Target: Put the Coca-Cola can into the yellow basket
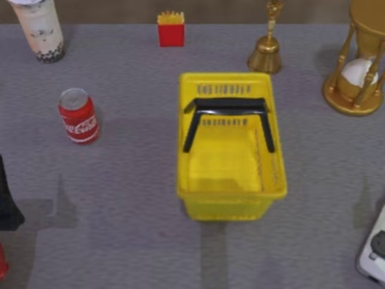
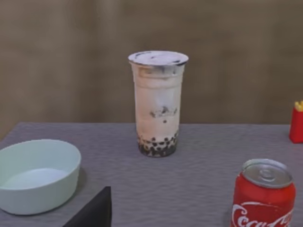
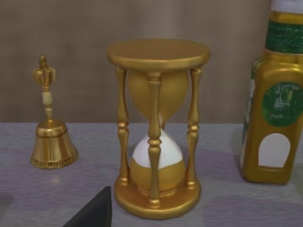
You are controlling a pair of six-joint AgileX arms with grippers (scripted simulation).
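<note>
Top view: Coca-Cola can [image 1: 78, 115] upright, left of yellow basket [image 1: 231, 195], untouched.
Left gripper [image 1: 7, 205]: finger spread unreadable; approach can squarely, grip mid-body.

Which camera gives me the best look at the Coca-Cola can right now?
The top view: the whole Coca-Cola can stands upright on the table, left of the yellow basket. The left wrist view shows only its upper part, cut off at the frame edge. The right wrist view does not show it.
</note>
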